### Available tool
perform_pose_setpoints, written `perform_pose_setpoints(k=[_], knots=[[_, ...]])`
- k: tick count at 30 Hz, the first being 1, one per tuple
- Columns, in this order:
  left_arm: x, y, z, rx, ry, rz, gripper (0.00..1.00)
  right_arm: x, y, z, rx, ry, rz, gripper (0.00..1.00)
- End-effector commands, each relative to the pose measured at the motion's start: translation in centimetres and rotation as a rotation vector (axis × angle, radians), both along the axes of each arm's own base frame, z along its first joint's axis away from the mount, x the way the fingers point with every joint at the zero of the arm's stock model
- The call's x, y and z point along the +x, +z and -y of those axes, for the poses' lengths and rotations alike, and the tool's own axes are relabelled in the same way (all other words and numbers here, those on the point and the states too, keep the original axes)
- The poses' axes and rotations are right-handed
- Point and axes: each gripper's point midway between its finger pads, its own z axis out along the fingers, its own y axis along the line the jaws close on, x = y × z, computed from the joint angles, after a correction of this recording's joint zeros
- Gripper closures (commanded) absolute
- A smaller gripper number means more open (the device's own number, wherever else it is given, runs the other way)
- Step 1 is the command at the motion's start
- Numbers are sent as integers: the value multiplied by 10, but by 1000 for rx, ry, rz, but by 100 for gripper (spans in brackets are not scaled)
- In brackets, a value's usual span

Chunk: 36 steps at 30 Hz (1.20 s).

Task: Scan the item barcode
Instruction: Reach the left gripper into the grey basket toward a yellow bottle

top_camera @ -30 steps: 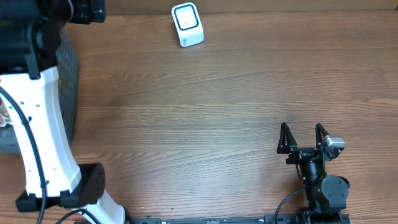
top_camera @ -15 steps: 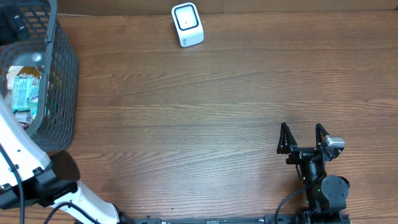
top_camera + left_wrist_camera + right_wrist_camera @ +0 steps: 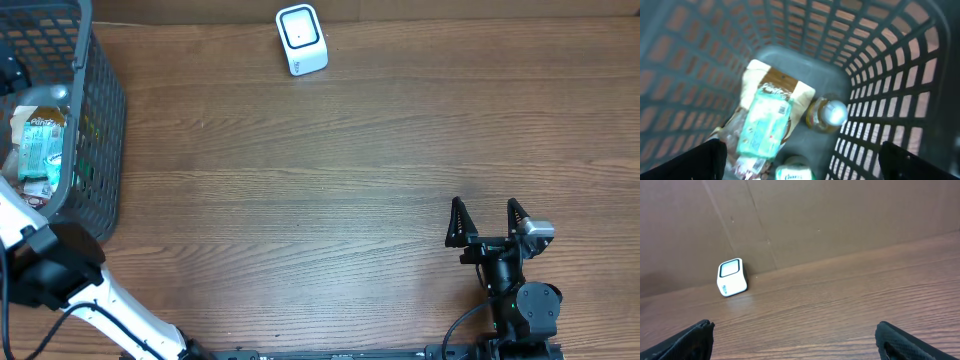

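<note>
At table's left, we list a grey basket [image 3: 100,120] holding a teal packet [image 3: 762,125], unheld, atop a brown pouch [image 3: 785,82]; left gripper [image 3: 800,167] above, jaws wide, empty. Right gripper [image 3: 487,222] spread, empty, over the wood. Scanner [image 3: 301,40] at far edge.

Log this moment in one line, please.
left claw: open, over grey plastic mesh basket | right claw: open, empty | white box-shaped scanner: untouched

I see a wood-grain table [image 3: 330,200], a dark mesh basket [image 3: 105,130] at its left edge, a brown cardboard wall [image 3: 840,215] behind
</note>
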Motion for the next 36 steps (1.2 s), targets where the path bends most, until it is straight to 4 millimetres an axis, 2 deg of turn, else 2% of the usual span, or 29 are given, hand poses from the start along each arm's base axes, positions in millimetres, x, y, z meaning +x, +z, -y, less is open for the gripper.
perform_pose_setpoints(k=[1, 6, 10, 23, 31, 36], knots=[[15, -14, 1, -17, -92, 12, 0, 0, -2, 1, -4, -1, 4, 0], [26, -51, 0, -57, -122, -42, 0, 0, -2, 1, -4, -1, 4, 0], [39, -69, 16, -122, -241, -21, 0, 0, -2, 1, -4, -1, 4, 0], [49, -92, 27, -151, -308, -42, 0, 0, -2, 1, -4, -1, 4, 0], [51, -124, 31, -197, -310, -103, 0, 0, -2, 1, -4, -1, 4, 0], [49, -147, 28, -211, -296, -158, 5, 0, -2, 1, -4, -1, 4, 0]])
